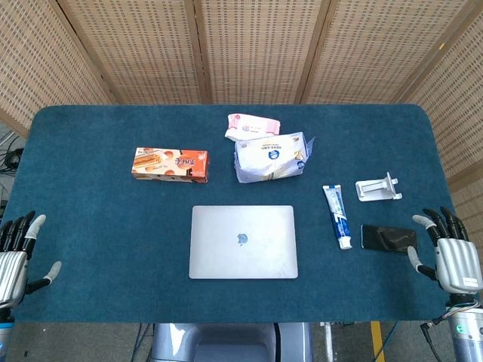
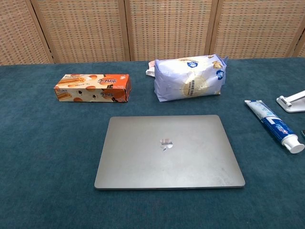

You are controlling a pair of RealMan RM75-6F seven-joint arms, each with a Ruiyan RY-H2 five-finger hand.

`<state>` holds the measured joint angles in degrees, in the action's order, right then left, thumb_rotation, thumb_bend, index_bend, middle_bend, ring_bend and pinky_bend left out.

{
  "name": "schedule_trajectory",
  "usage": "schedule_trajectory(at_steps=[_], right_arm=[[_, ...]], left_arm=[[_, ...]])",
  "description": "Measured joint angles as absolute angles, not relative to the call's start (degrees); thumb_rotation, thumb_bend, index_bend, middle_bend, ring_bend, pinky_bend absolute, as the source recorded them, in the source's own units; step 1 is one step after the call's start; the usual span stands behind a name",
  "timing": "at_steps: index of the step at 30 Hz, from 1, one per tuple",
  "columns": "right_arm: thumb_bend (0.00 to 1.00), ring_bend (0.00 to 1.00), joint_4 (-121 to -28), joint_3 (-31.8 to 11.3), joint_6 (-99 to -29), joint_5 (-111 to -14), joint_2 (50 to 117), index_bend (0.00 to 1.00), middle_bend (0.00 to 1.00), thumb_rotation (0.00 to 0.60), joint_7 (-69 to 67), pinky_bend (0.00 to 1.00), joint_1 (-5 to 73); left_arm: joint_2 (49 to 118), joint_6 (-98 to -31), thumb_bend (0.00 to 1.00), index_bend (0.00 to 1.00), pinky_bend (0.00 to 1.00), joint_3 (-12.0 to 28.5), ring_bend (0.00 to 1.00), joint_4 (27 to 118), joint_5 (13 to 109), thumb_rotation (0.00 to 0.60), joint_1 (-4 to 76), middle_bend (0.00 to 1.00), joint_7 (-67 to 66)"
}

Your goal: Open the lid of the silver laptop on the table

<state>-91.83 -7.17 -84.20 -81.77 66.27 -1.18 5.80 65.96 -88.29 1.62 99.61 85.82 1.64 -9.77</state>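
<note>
The silver laptop (image 1: 242, 242) (image 2: 167, 151) lies flat with its lid closed, near the front middle of the blue table (image 1: 113, 219). In the head view my left hand (image 1: 16, 255) hovers at the table's front left corner, fingers spread and holding nothing. My right hand (image 1: 448, 252) hovers at the front right edge, fingers also spread and empty. Both hands are far from the laptop. Neither hand shows in the chest view.
An orange biscuit box (image 1: 170, 164) (image 2: 93, 88) lies behind the laptop to the left. A white-blue bag (image 1: 270, 157) (image 2: 189, 78) and a pink pack (image 1: 253, 125) lie behind it. A toothpaste tube (image 1: 338, 216) (image 2: 275, 126), black phone (image 1: 388, 238) and white stand (image 1: 378, 188) sit right.
</note>
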Motion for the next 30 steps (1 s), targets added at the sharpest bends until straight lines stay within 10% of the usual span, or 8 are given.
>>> schedule_trajectory(at_steps=[30], right_arm=[[0.41, 0.00, -92.9, -7.2, -85.0, -81.8, 65.7, 0.25, 0.17, 0.600, -1.0, 0.10, 5.4]], left_arm=[[64.7, -81.1, 0.20, 0.00, 0.00, 3.7, 0.00, 104.4, 89.8, 0.546, 8.9, 0.00, -14.2]])
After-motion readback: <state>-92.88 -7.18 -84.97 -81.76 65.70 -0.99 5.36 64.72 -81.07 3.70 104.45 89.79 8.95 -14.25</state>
